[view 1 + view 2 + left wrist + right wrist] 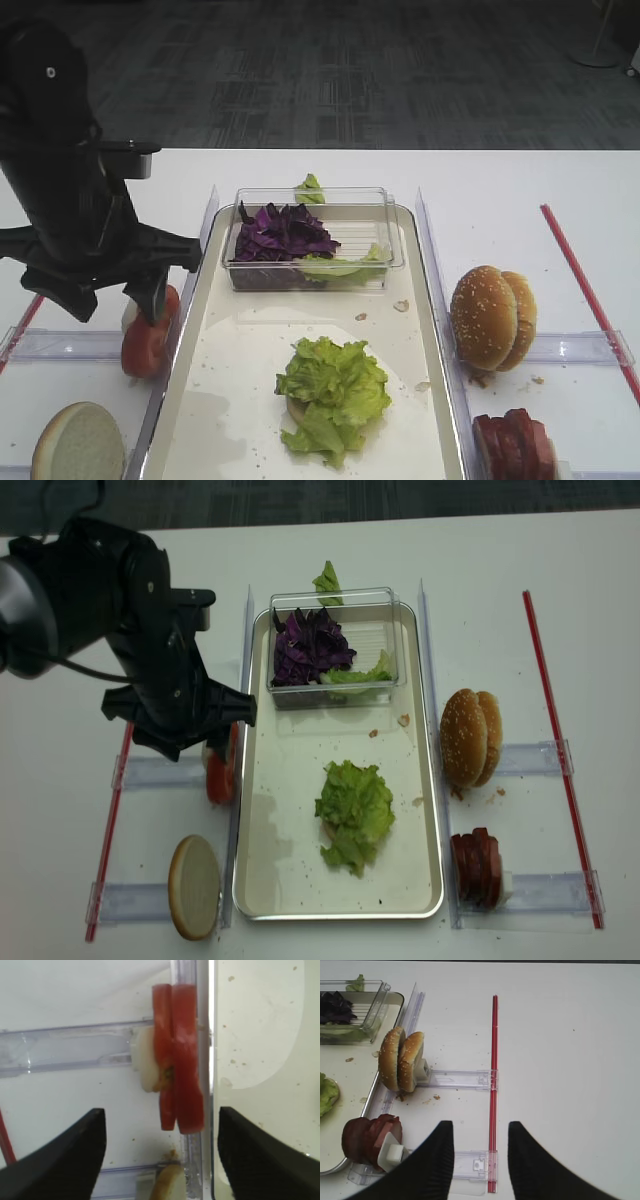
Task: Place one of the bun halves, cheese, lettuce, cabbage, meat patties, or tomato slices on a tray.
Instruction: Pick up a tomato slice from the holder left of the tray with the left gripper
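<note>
Bright red tomato slices (180,1060) stand on edge in a clear holder just left of the tray (250,400). My left gripper (160,1112) hangs over them, open, jaws wide on either side and touching nothing. In the high view the left gripper (115,300) partly hides the tomato slices (148,340). Lettuce (330,395) lies on a bun half in the tray. Cabbage (283,232) lies in a clear box. Sesame bun halves (492,317) and meat patties (515,445) stand right of the tray. My right gripper (480,1127) is open and empty. Cheese is out of view.
A pale cut-faced bun half (78,443) lies at the front left. Clear plastic rails (460,1079) and a red strip (494,1060) run along the table on the right. The clear box (390,240) sits at the tray's far end with more lettuce inside.
</note>
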Motion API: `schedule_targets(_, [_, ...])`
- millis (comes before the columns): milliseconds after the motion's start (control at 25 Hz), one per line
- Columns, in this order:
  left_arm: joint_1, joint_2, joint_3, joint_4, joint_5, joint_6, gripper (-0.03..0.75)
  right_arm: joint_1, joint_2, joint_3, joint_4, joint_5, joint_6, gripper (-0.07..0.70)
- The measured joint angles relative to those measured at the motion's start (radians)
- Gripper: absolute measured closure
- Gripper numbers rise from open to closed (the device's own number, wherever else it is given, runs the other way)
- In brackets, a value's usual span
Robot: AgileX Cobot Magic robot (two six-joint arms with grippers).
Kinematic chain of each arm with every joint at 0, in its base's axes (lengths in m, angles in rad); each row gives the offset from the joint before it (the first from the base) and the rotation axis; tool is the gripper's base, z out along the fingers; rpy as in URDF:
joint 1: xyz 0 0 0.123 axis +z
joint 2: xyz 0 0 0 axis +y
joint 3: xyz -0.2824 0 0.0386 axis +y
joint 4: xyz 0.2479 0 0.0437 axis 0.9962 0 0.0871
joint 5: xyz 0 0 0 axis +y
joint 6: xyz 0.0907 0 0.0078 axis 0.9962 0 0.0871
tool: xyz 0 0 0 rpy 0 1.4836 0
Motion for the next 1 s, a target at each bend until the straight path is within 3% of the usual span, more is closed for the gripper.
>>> schedule_targets(400, [-0.070, 0.000, 0.000, -0.026, -0.054, -0.070, 0.275, 0.000, 0.000, 0.000, 0.000, 0.000, 0.000, 0.330])
schedule_targets(1000, [-0.074, 0.000, 0.000, -0.026, -0.099, -0.096, 0.275, 0.000, 0.000, 0.000, 0.000, 0.000, 0.000, 0.330])
